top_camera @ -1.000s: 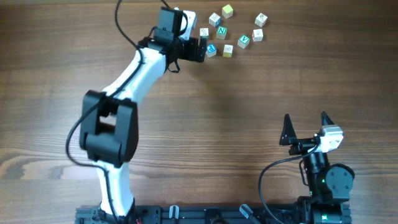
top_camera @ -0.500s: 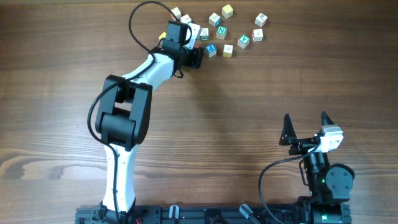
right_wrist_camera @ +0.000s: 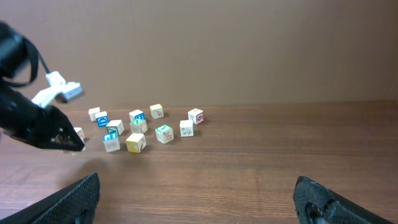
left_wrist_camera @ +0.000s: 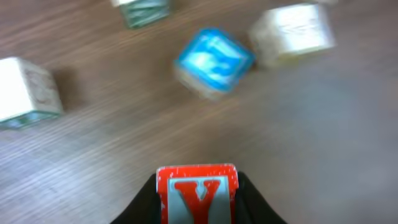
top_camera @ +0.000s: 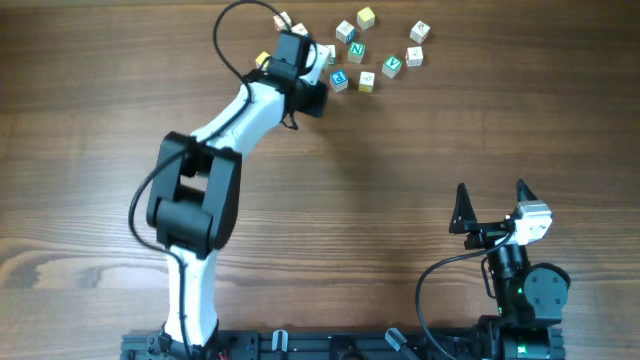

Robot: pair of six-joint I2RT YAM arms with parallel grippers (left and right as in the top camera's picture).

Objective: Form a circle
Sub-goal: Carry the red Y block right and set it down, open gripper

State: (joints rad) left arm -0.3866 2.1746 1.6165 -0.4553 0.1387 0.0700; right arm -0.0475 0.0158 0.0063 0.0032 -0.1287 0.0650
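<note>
Small pale wooden letter cubes [top_camera: 356, 52] lie scattered in a loose cluster at the table's far edge; no tight circle of them is in view. My left gripper [top_camera: 313, 94] sits at the cluster's left side, shut on a red Y cube [left_wrist_camera: 197, 193] that fills the gap between the jaws. Just ahead of it lie a blue-printed cube [left_wrist_camera: 214, 59], a pale cube [left_wrist_camera: 292, 31] and a white cube [left_wrist_camera: 28, 90]. My right gripper [top_camera: 493, 195] rests near the front right, open and holding nothing. Its wrist view shows the cluster [right_wrist_camera: 137, 127] far off.
One cube [top_camera: 284, 20] lies apart at the far left of the cluster, next to the left arm's black cable [top_camera: 235, 25]. Bare wooden table [top_camera: 420, 150] stretches between the cubes and the right arm's base [top_camera: 525, 290].
The left gripper's jaws closed from wide open onto the red Y cube. The left arm swung a little to the right; the right arm stayed still.
</note>
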